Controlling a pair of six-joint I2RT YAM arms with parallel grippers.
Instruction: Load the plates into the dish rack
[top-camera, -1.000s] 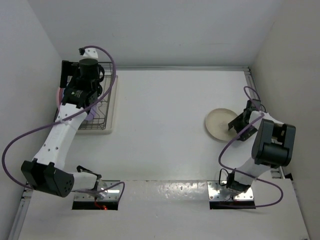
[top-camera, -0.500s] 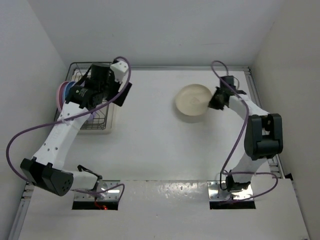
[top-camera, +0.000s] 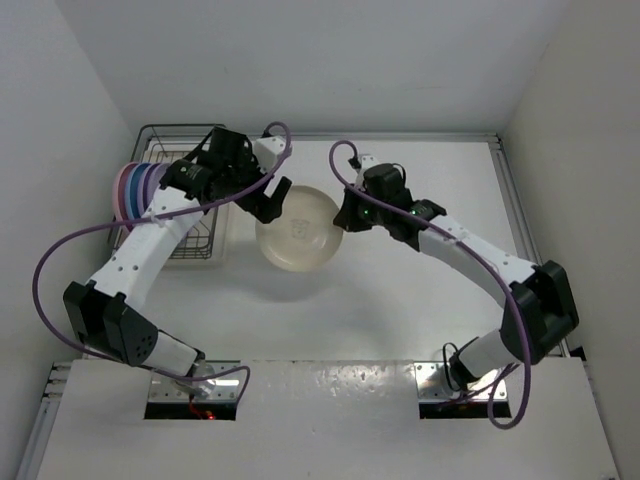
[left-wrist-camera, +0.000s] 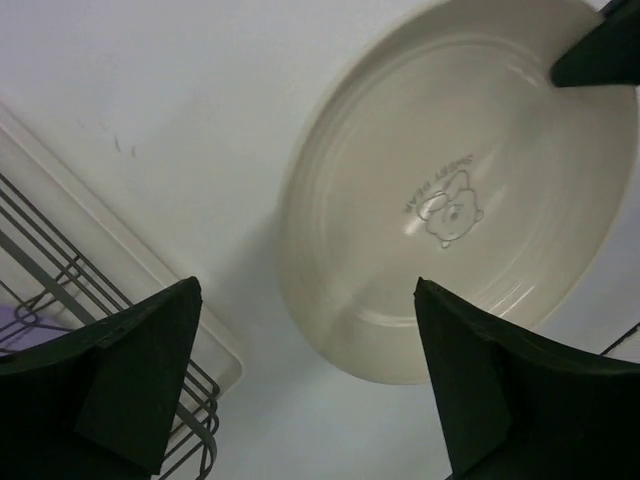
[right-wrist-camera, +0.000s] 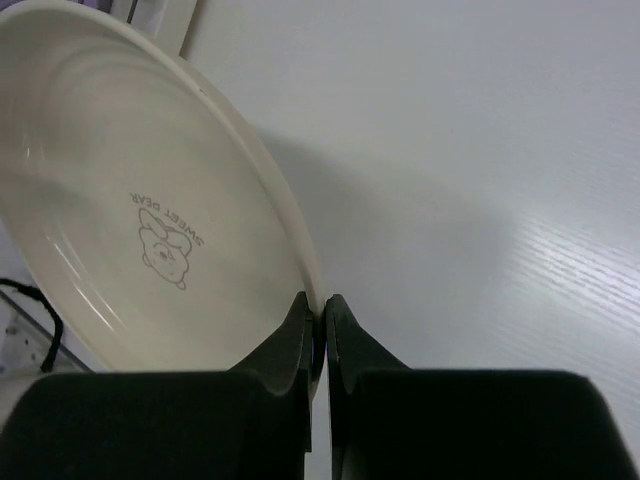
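A cream plate (top-camera: 298, 228) with a small bear print hangs above the table's middle. My right gripper (top-camera: 343, 214) is shut on its right rim; the right wrist view shows the rim (right-wrist-camera: 300, 262) pinched between the fingertips (right-wrist-camera: 297, 318). My left gripper (top-camera: 270, 198) is open and empty, at the plate's left edge; the left wrist view shows the plate (left-wrist-camera: 460, 190) ahead between its spread fingers (left-wrist-camera: 140, 370). The dark wire dish rack (top-camera: 195, 235) on its cream drip tray (top-camera: 218, 252) stands at the far left with pink, blue and purple plates (top-camera: 135, 188) upright in it.
White walls close in the table on the left, back and right. The rack's tray corner (left-wrist-camera: 120, 250) lies just left of the left gripper. Purple cables (top-camera: 75, 245) loop from both arms.
My right arm has carried the cream plate leftward from the right side to the table's middle. My left gripper has left the rack and swung right to the plate's left edge.
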